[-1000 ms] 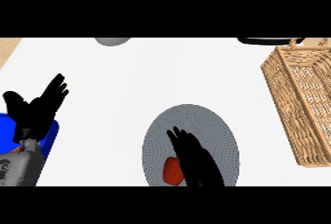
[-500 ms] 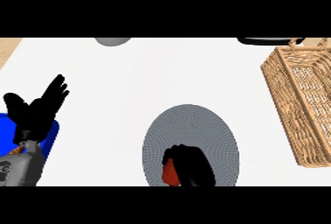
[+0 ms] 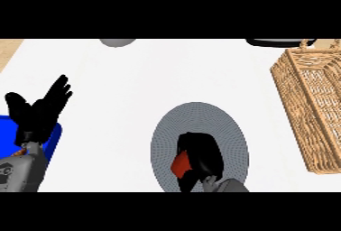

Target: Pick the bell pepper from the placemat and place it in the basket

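Noting for you: right hand (image 3: 203, 155) curled round pepper (image 3: 180, 165) on placemat (image 3: 200, 118); basket (image 3: 313, 108) lies far right.

No readable text, labels, brands, numbers or signs anywhere in the head view. Checked every visible item and the bare areas around them: all plain, unmarked, no lettering to report.
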You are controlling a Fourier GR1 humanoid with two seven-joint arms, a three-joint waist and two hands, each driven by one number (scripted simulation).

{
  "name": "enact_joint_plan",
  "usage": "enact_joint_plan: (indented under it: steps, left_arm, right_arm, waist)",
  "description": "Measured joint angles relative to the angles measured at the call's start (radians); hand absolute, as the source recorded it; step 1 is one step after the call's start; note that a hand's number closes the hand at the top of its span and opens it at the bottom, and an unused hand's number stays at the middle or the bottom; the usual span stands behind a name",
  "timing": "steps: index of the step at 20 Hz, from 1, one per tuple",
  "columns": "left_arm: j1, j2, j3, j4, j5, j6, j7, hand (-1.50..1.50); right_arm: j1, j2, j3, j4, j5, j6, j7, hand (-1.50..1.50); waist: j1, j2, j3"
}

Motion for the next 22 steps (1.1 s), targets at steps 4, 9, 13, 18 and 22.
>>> enact_joint_plan:
  steps: [4,9,13,18,22]
  left_arm:
    - [-0.004,0.002,0.005,-0.002,-0.001,0.004,-0.004,0.00]
    - [-0.025,-0.005,-0.011,-0.006,-0.001,-0.005,-0.004,0.00]
    - [-0.045,-0.012,-0.028,-0.003,-0.003,-0.013,-0.001,0.00]
    - [-0.066,-0.019,-0.042,0.002,-0.004,-0.022,0.003,0.00]
    - [-0.075,-0.026,-0.051,0.005,-0.007,-0.023,0.010,0.00]
  right_arm:
    - [-0.085,0.001,-0.213,0.054,0.009,-0.109,0.190,1.50]
    - [-0.248,0.000,-0.416,0.139,0.033,-0.243,0.378,1.50]
    - [-0.403,-0.001,-0.530,0.197,0.100,-0.367,0.403,1.50]
    - [-0.588,-0.014,-0.624,0.296,0.263,-0.499,0.405,1.50]
    - [-0.727,-0.027,-0.699,0.394,0.407,-0.540,0.438,1.50]
  waist:
    - [-0.004,0.018,0.001]
    - [0.035,0.033,0.002]
    - [0.070,0.039,0.002]
    - [0.100,0.041,-0.001]
    - [0.106,0.037,-0.003]
